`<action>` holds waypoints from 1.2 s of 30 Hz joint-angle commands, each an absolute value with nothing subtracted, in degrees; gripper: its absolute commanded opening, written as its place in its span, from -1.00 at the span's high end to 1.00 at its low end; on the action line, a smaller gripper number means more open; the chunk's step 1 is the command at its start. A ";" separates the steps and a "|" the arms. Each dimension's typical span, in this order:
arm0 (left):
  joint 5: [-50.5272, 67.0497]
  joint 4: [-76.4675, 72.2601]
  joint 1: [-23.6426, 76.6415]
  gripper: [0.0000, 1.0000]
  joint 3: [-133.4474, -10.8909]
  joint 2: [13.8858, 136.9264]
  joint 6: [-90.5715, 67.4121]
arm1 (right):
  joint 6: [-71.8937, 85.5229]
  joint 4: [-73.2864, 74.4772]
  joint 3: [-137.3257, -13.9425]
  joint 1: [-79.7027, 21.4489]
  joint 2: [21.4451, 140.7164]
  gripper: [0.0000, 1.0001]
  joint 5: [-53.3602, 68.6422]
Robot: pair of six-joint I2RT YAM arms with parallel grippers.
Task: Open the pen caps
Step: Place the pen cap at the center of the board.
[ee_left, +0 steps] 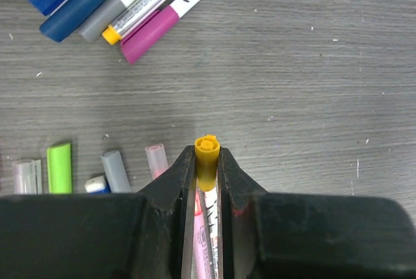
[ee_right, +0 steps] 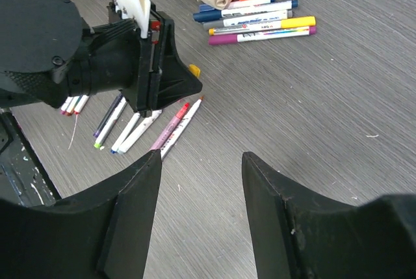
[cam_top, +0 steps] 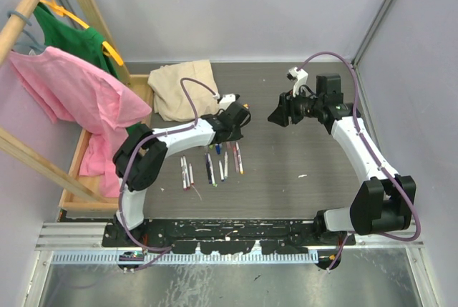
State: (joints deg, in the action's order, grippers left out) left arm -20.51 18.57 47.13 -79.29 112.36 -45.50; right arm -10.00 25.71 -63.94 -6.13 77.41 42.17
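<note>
Left gripper (ee_left: 207, 160) pinched only the loose yellow cap; right gripper (ee_right: 200, 178) was open and empty.

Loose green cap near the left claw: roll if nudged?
Green cap looks cylindrical, lying on its side on the flat table: probably rolls easily. Small plastic, so likely very light, apt to skitter.
</note>
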 commanded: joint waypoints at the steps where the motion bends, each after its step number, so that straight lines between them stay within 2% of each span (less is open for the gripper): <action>1: -22.46 20.17 46.86 0.71 -83.83 114.10 -44.53 | -10.55 23.47 -63.93 -5.80 76.35 -0.15 43.59; 16: -21.10 20.32 45.72 0.69 -85.87 117.67 -45.52 | -10.63 23.45 -63.88 -5.80 76.57 -0.15 44.21; 36: -18.66 19.06 45.47 0.46 -84.10 114.50 -45.70 | -10.37 23.47 -63.75 -5.63 76.77 -0.15 45.04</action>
State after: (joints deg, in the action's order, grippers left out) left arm -19.07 20.45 45.74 -83.57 118.50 -45.63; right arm -10.02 25.67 -63.75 -5.87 77.41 43.55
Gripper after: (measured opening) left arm 0.264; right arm 0.577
